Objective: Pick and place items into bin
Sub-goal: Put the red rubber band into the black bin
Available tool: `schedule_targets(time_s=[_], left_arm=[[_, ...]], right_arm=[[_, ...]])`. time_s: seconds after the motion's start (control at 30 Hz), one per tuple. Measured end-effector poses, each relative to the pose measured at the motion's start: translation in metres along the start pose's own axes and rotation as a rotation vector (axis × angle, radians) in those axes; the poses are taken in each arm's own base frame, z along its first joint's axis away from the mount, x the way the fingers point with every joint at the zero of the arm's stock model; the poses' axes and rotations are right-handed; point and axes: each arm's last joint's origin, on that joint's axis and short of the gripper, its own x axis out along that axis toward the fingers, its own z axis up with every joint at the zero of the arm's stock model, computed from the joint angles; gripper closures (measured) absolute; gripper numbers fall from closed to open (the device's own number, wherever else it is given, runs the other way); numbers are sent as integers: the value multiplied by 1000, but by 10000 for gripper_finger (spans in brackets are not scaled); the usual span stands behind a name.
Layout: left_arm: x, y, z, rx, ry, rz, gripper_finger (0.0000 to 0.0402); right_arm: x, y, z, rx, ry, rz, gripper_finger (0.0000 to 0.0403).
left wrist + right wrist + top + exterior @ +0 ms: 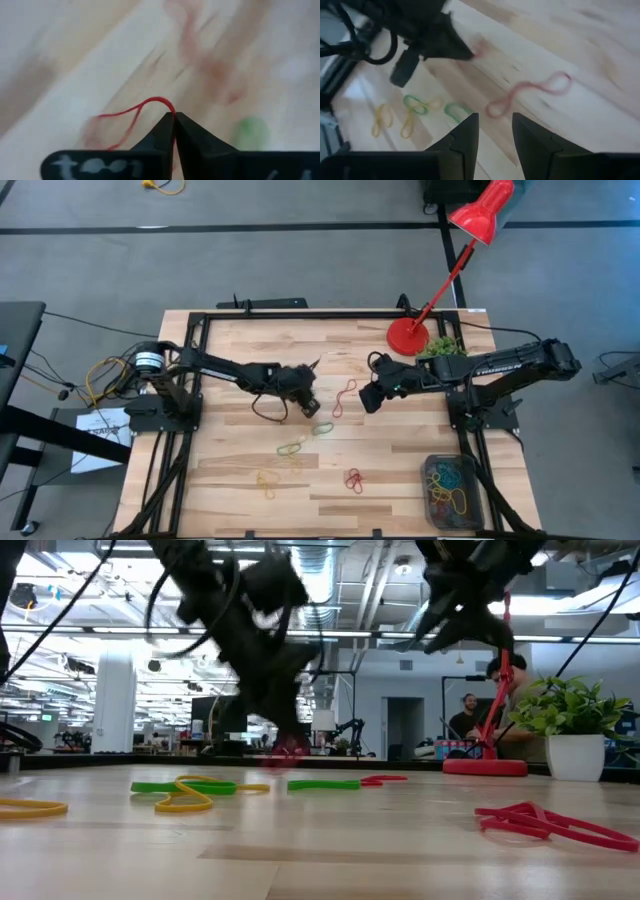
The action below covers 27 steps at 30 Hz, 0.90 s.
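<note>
While your left gripper [174, 131] has its fingers pressed together on a thin red loop [131, 114], take care how you lift it. The left wrist view shows only a short arc of the band pinched at the very fingertips, so the hold looks slight; raise the arm slowly and straight up so that the rubber does not stretch and snap free. In the high view this gripper [303, 394] sits near the middle of the table [400, 460], left of centre.

Your right gripper [495, 131] has its fingers spread and holds nothing. It hovers over a pink loop [530, 92] lying flat on the wood, just right of the left arm. Bring it to meet the left gripper and take the red loop from it, since the two tool heads are close together.

Carry the red loop to the bin [481, 498] at the near right corner, which already holds a heap of coloured bands. That path crosses in front of the right arm, so lift the left gripper to the right one and release only when that one has closed on the loop.

Other items are loose on the near half: a green loop [321, 427], yellow loops [268, 481] and a red twisted loop [353, 478].
</note>
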Motion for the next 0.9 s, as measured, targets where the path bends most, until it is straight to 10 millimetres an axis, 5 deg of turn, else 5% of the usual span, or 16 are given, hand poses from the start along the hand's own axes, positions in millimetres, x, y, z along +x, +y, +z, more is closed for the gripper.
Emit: schedule_targets(time_s=[0.27,0.5,0.9], left_arm=[[-62,-30,68,113,-236,-212,401],[-103,-50,107,237,-394,-276,401],[-110,-53,112,262,-399,-252,401]], right_arm=[[-2,12,23,-24,-187,164,290],[-2,10,36,27,-262,197,290],[-4,9,49,115,-332,259,290]])
